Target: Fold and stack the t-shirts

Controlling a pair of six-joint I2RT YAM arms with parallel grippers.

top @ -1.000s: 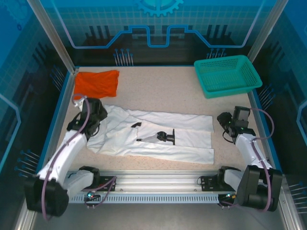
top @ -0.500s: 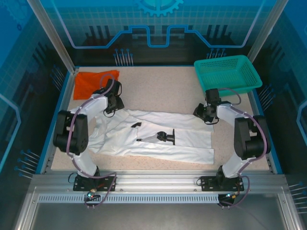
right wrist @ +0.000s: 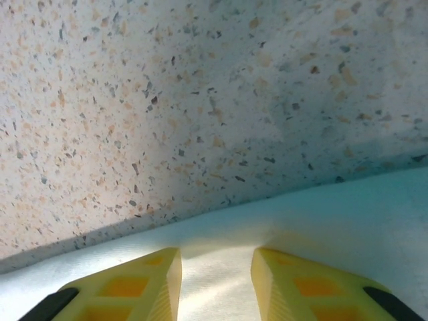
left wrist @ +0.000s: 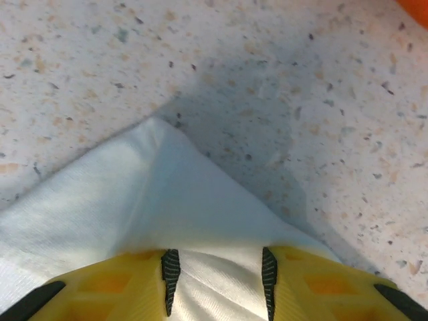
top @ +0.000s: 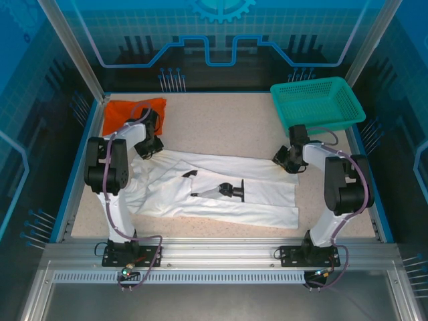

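Note:
The white t-shirt (top: 221,200) lies spread across the table's middle, its black print (top: 226,190) facing up. My left gripper (top: 145,150) is down on the shirt's far left corner. In the left wrist view its yellow fingers (left wrist: 120,284) stand apart with white cloth (left wrist: 167,200) lying between them. My right gripper (top: 285,160) sits at the far right corner, fingers (right wrist: 301,287) likewise apart astride the shirt's edge (right wrist: 321,214). The orange-red t-shirt (top: 127,110) lies folded at the back left, just beyond the left gripper; a sliver of this orange-red t-shirt (left wrist: 418,5) shows in the left wrist view.
A teal mesh basket (top: 317,103) stands at the back right, just behind the right arm. Speckled tabletop (top: 214,127) stretches between the shirts and the basket. Blue walls (top: 87,134) fence the table on the left and right.
Both arms have swung from the table's sides out to the white shirt's far corners. In the last half second the left gripper slid a little left onto the corner.

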